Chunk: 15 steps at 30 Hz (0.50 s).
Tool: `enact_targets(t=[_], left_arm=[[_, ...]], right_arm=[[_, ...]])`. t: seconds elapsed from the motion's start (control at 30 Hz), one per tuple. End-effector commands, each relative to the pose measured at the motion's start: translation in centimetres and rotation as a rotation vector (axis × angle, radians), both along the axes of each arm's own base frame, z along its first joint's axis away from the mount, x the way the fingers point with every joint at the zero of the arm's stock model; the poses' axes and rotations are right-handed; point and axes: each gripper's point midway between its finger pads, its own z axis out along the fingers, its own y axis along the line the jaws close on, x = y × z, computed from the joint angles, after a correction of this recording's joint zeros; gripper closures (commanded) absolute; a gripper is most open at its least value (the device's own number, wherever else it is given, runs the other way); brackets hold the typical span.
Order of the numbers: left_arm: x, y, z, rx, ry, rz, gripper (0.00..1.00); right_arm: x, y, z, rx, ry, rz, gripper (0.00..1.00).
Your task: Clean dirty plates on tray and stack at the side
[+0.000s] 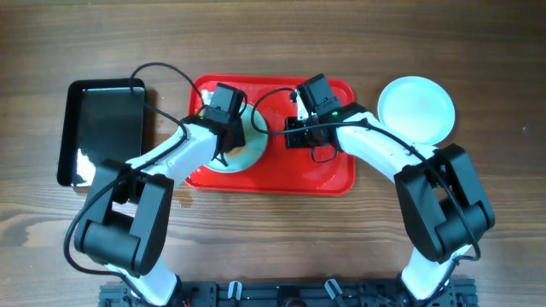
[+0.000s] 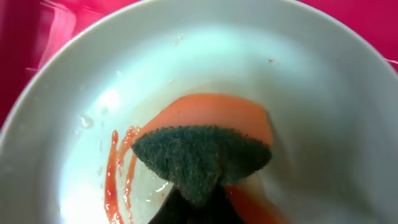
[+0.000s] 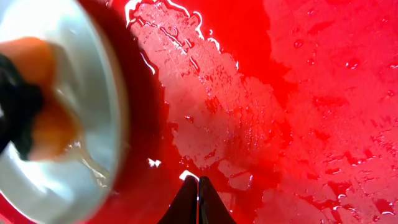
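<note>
A pale mint-white plate (image 1: pixel 252 152) lies at the left end of the red tray (image 1: pixel 328 175). My left gripper (image 1: pixel 232 141) is over it, shut on an orange sponge (image 2: pixel 214 115) whose green scouring face (image 2: pixel 202 155) is turned up, away from the plate (image 2: pixel 311 81). Thin orange-red smears (image 2: pixel 112 180) streak the plate left of the sponge. My right gripper (image 1: pixel 290 132) is shut and empty, its tips (image 3: pixel 199 183) down at the wet tray floor (image 3: pixel 298 106) just right of the plate (image 3: pixel 93 93). A second, clean-looking plate (image 1: pixel 416 109) rests on the table right of the tray.
A glossy black rectangular tray (image 1: pixel 102 128) sits on the wooden table left of the red tray. Black cables loop above both wrists. The red tray's floor is covered in water film and droplets.
</note>
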Motion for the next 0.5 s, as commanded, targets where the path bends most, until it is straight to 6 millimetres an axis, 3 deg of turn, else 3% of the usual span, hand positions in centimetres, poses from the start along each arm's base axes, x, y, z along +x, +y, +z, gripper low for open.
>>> enact_targets(t=[0.0, 0.2, 0.33, 0.37, 0.47], left_arm=[[-1.9, 5.2, -2.4, 0.252, 0.055, 0.080, 0.96], [-1.4, 3.8, -0.9, 0.190, 0.021, 0.062, 0.96], [-1.5, 3.3, -0.9, 0.167, 0.025, 0.051, 0.96], [-1.6, 3.3, -0.9, 0.171, 0.030, 0.051, 0.96], [-1.9, 3.5, -1.0, 0.176, 0.043, 0.050, 0.96]], right_arm=[[-0.2, -0.2, -0.8, -0.017, 0.015, -0.003, 0.96], [-0.2, -0.1, -0.8, -0.008, 0.012, -0.001, 0.96], [0.3, 1.7, 0.3, 0.087, -0.009, 0.032, 0.83], [0.6, 2.5, 0.9, 0.134, -0.026, 0.045, 0.73], [1.2, 3.4, 1.6, 0.173, -0.053, 0.035, 0.69]])
